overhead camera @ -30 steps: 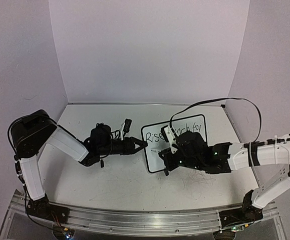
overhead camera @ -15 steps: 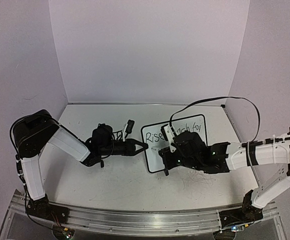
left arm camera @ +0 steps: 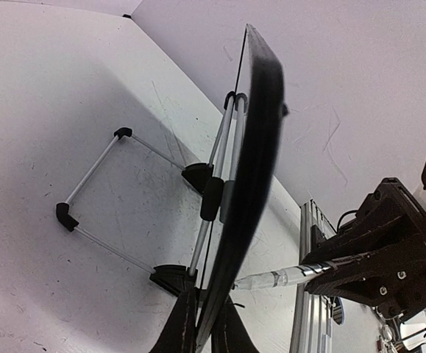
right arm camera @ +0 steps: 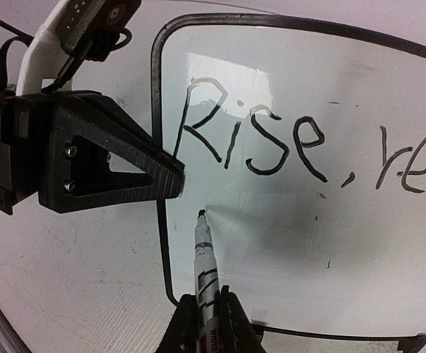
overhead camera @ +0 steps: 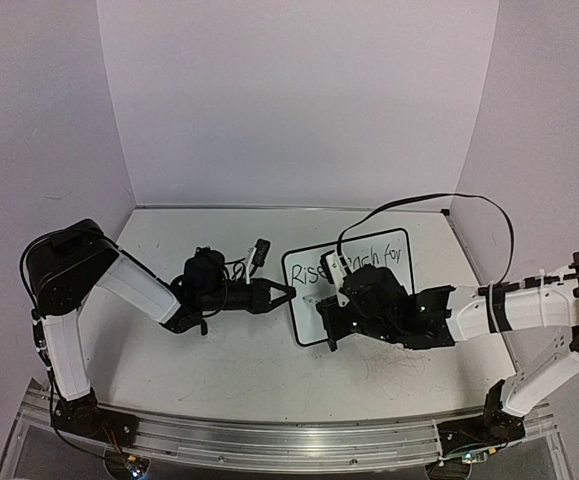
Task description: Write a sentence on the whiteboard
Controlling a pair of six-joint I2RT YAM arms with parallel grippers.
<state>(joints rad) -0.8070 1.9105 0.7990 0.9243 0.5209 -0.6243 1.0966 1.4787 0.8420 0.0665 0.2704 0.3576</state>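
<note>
marker tip below sentence on whiteboard

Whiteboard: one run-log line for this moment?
left gripper: shut on whiteboard edge | right gripper: shut on marker | marker tip: below "Rise," | sentence: first line on board

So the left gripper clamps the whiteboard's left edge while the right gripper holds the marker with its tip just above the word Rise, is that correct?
Not quite: the right wrist view shows the tip of the marker below Rise, not above it. The rest stands: the left gripper clamps the whiteboard at its left edge and the right gripper holds the marker.
</note>
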